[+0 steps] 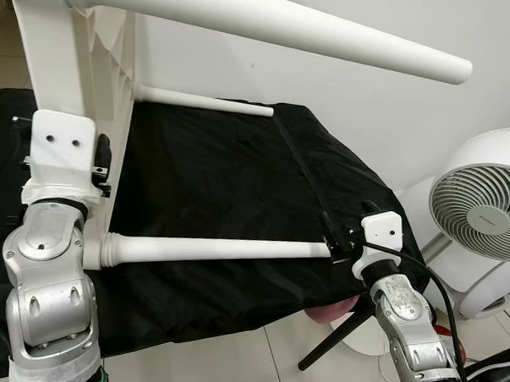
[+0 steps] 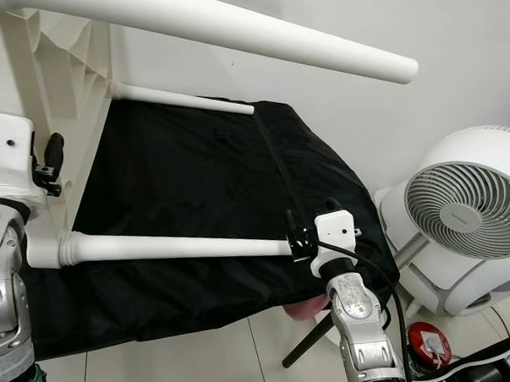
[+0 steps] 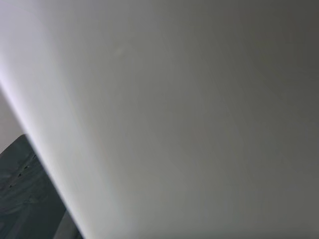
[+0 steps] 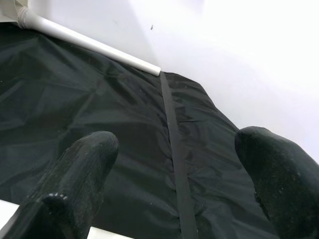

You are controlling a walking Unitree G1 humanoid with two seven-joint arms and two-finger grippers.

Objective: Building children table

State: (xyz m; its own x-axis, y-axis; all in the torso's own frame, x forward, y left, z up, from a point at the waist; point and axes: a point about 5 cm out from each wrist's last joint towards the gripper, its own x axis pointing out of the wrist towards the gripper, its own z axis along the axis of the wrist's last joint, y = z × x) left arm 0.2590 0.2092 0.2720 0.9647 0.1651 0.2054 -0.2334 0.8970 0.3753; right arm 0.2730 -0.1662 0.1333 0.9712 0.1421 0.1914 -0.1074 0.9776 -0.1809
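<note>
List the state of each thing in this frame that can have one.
Table top: tipped on its side on the black cloth.
Near leg: attached, horizontal, right gripper at its tip.
Far leg: attached, horizontal.
Upper leg: attached, sticking out in the air.
Left gripper: against the table top.
Fan: blades hidden behind the grille.

The table [image 1: 71,55] lies tipped on the cloth [image 1: 212,184], legs [image 1: 215,248] pointing right toward the fan [image 1: 484,211].
</note>
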